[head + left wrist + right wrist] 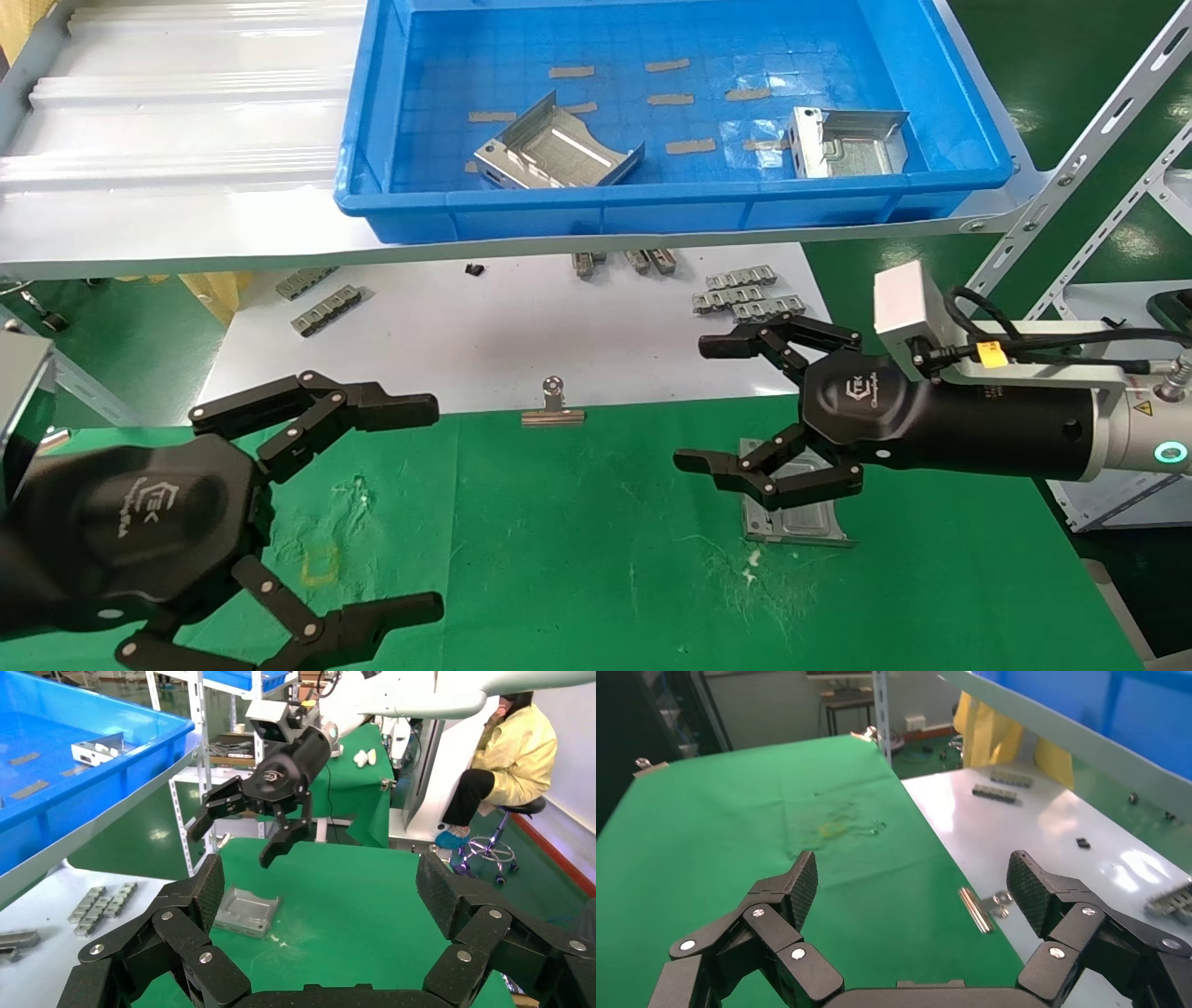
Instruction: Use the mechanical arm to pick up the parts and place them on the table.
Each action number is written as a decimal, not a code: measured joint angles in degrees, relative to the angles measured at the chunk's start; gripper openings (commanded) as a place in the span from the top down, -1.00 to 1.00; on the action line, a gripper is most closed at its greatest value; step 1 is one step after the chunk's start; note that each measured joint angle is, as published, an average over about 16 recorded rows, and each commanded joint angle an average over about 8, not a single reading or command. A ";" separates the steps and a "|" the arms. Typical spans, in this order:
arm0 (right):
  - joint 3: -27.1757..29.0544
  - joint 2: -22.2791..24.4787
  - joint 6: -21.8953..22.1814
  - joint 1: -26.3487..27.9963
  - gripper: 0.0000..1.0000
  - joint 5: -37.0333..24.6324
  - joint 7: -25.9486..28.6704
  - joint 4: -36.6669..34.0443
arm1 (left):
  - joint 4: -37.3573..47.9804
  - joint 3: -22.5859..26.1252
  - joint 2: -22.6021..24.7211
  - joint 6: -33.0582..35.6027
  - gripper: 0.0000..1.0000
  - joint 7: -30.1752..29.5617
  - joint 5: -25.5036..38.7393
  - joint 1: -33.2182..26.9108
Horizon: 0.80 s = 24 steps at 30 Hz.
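Observation:
One silvery stamped part lies flat on the green table; it also shows in the left wrist view. My right gripper hovers open and empty just above it, hiding part of it; it appears in the left wrist view above the part. Its own view shows open jaws over green cloth. Two more parts lie in the blue bin. My left gripper is open and empty at the table's left front.
The blue bin sits on a raised shelf at the back. Below it, a white sheet surface holds small grey ridged strips. A binder clip sits at the cloth's edge. A metal rack stands right. A seated person is nearby.

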 measured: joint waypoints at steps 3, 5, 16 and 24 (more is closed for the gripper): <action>2.25 0.88 0.32 -1.84 -1.00 0.14 1.72 3.04 | 0.00 0.00 0.00 0.00 -1.00 0.00 0.00 0.00; 3.74 1.46 0.53 -3.06 -1.00 0.24 2.85 5.06 | 0.00 0.01 0.00 0.00 -1.00 0.00 0.00 0.00; 11.99 4.69 1.70 -9.80 -1.00 0.77 9.15 16.22 | 0.00 0.02 -0.01 0.00 -1.00 0.01 -0.01 -0.01; 18.00 7.04 2.55 -14.71 -1.00 1.16 13.73 24.34 | 0.00 0.02 -0.01 -0.01 -1.00 0.01 -0.01 -0.01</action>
